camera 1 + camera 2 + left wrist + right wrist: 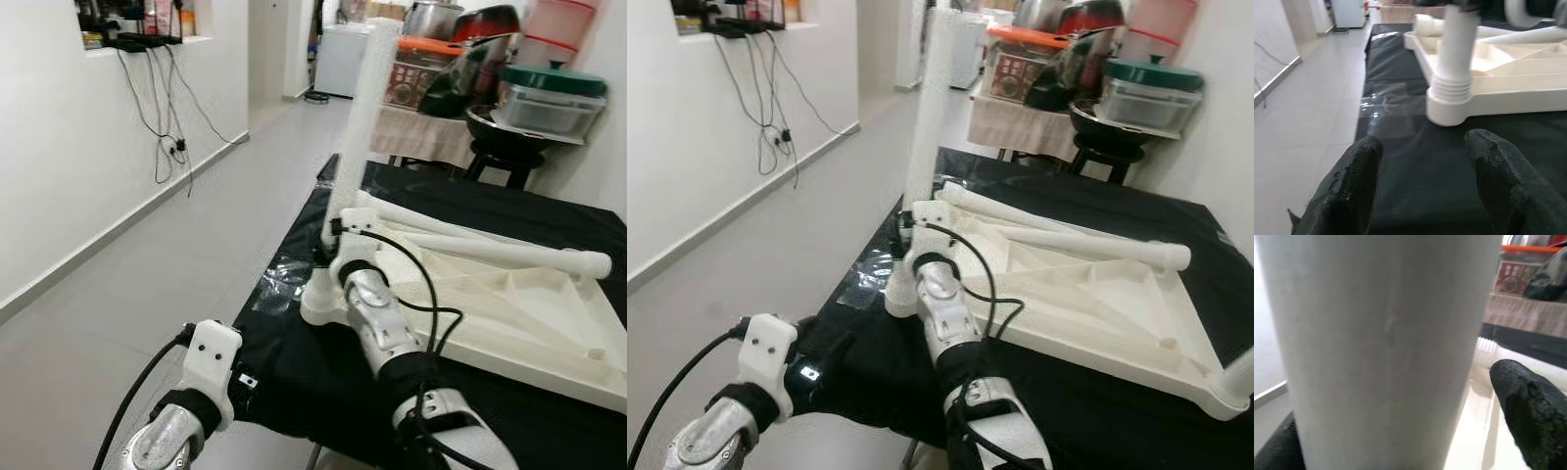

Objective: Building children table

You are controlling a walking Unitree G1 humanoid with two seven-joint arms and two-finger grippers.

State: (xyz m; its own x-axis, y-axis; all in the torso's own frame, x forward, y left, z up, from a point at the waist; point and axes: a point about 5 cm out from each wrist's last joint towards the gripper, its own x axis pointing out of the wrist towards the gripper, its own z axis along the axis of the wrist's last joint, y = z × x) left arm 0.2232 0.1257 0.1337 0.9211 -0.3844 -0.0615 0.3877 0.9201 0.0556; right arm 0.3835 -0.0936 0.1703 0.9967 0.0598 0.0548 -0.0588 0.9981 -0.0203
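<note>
Nearest the camera, the left tool hangs at the near edge of the black-draped counter, its two black fingers spread wide with nothing between them; they point at the threaded corner socket of the overturned white children's table top, which lies just ahead of them without touching. Just beyond, the right tool is open around the upright white table leg, one finger showing on either side of the tube in the wrist view. This leg stands in the near left corner of the table top, close to the counter's left edge. Two more white legs lie flat across the ribbed underside. To the left of the counter runs a broad strip of bare grey tiled floor along a white wall with dangling cables. At the far end stands a cloth-covered side table stacked with pots and containers.
</note>
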